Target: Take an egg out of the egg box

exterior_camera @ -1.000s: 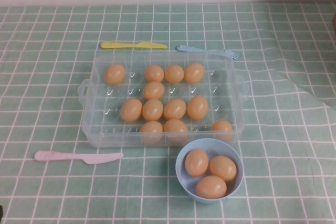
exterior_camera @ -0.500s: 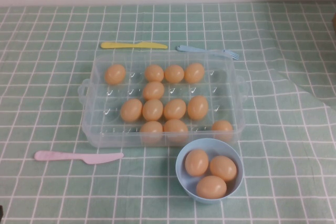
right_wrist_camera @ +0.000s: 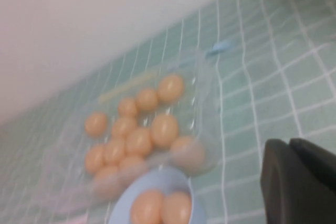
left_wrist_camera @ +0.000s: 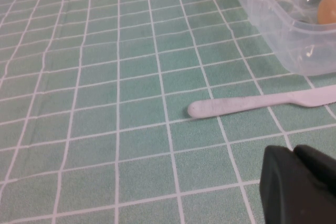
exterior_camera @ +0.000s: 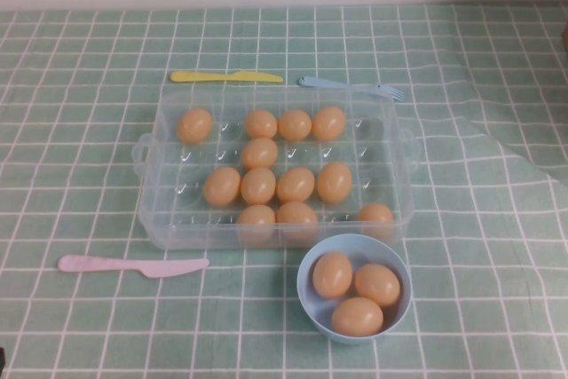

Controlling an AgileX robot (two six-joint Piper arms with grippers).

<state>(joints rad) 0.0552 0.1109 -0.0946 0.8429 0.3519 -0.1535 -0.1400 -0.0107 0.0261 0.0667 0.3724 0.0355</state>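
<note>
The clear plastic egg box [exterior_camera: 156,185] stands mid-table and holds several tan-orange eggs, such as one egg [exterior_camera: 295,184] in the middle row. Only a sliver of my left gripper shows in the high view. My left gripper [left_wrist_camera: 292,149] is shut and empty, low over the cloth, off the box's left front corner [left_wrist_camera: 294,45]. My right gripper [right_wrist_camera: 288,141] is shut and empty, raised off to the right of the box [right_wrist_camera: 202,103], well away from the eggs [right_wrist_camera: 164,129].
A light-blue bowl [exterior_camera: 310,306] with three eggs stands in front of the box. A pink plastic knife [exterior_camera: 133,264] lies front left, also in the left wrist view [left_wrist_camera: 252,104]. A yellow knife [exterior_camera: 226,76] and a blue fork [exterior_camera: 351,86] lie behind the box.
</note>
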